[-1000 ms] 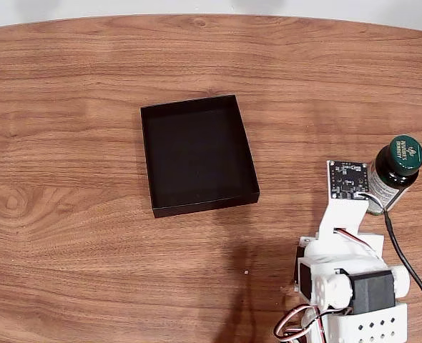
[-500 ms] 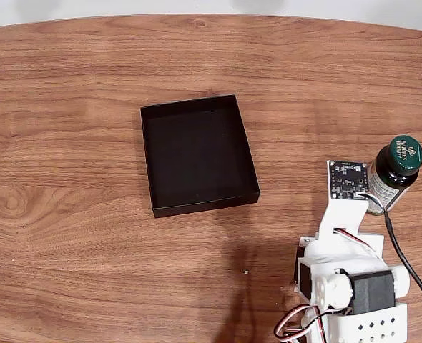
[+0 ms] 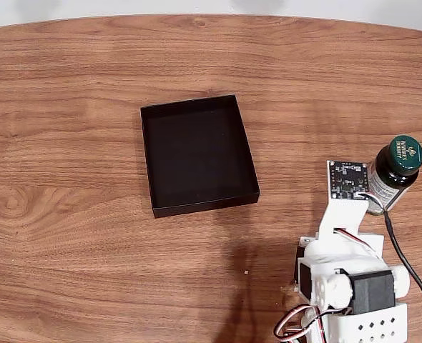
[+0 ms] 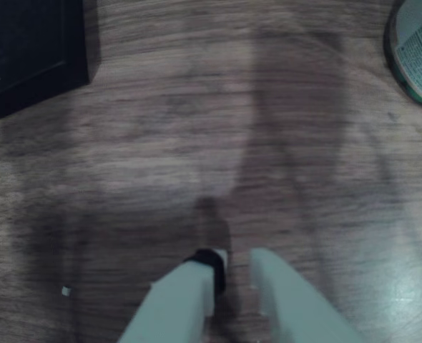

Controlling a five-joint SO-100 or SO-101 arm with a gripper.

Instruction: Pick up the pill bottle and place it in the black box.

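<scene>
The pill bottle (image 3: 395, 170) stands upright on the wooden table at the right of the fixed view, its green cap with white lettering facing up. In the wrist view its labelled side (image 4: 420, 44) shows at the top right corner. The black box (image 3: 198, 154) lies open and empty left of centre; its corner (image 4: 26, 44) fills the wrist view's top left. My gripper (image 4: 236, 266) hovers low over bare wood between them, shut with nothing between its fingers. The bottle is up and to its right, well apart.
The white arm (image 3: 347, 279) is folded at the bottom right of the fixed view, its wrist camera board (image 3: 348, 179) just left of the bottle. A black cable (image 3: 404, 257) runs past the bottle. Bare table (image 3: 89, 271) lies to the left and far side.
</scene>
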